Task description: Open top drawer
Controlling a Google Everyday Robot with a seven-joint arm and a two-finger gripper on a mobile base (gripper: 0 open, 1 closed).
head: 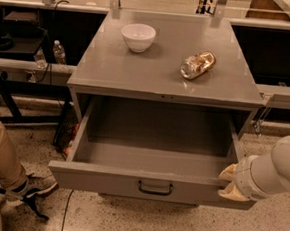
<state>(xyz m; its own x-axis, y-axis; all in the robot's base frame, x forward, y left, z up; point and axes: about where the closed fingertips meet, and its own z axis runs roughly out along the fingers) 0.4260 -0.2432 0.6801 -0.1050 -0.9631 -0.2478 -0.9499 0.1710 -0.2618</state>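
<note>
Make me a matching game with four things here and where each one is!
Things:
1. round white bowl
2. shiny gold drink can
3. wide grey metal top drawer
4. robot's gripper

Places or states:
A. at the drawer's right front corner
B. pulled out, open
C. back left of the grey cabinet top
D. lying on the cabinet top, right side

Pairs: 1-C, 2-D, 3-B, 4-A
</note>
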